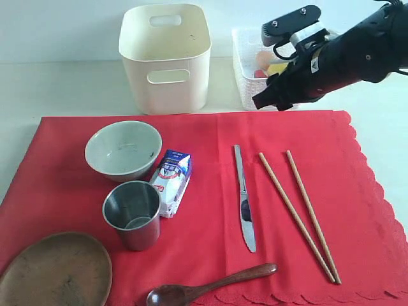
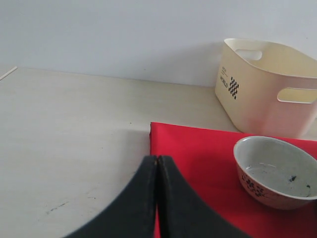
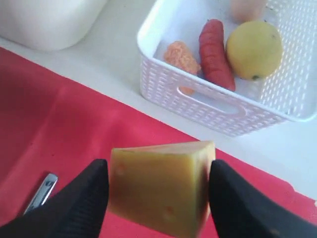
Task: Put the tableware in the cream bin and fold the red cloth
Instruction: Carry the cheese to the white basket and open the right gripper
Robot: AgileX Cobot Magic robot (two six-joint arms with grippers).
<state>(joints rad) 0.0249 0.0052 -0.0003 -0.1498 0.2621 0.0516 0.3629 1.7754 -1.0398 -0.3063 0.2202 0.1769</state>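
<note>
Red cloth (image 1: 210, 213) lies spread flat over the near table, scalloped along its right and near edges, and you have eight things lying on it. Beyond its far edge stand one tall smooth cream bin (image 1: 167, 92) with oval handle cutouts, empty as far as you can see, and to its right one lower white lattice basket (image 1: 244, 64) holding a lemon (image 3: 254, 49) and a red sausage (image 3: 215, 54).

On the cloth, from the left:
- one brown oval wooden plate (image 1: 54, 271), near corner
- one pale glazed bowl (image 1: 123, 150), farther back
- one steel cup (image 1: 132, 213), upright
- one milk carton (image 1: 172, 182), on its side just right of the bowl and cup
- two wooden chopsticks (image 1: 297, 218), right side, slanting
- one steel knife (image 1: 243, 197), centre
- one dark wooden spoon (image 1: 210, 287), near edge

Your right gripper (image 3: 157, 171) hangs over the cloth's far right edge, in front of the basket, its fingers clamped on a yellow cheese wedge (image 3: 163, 203). Your left gripper (image 2: 157, 161) is closed and empty, held up well short of the cloth's far left corner.
</note>
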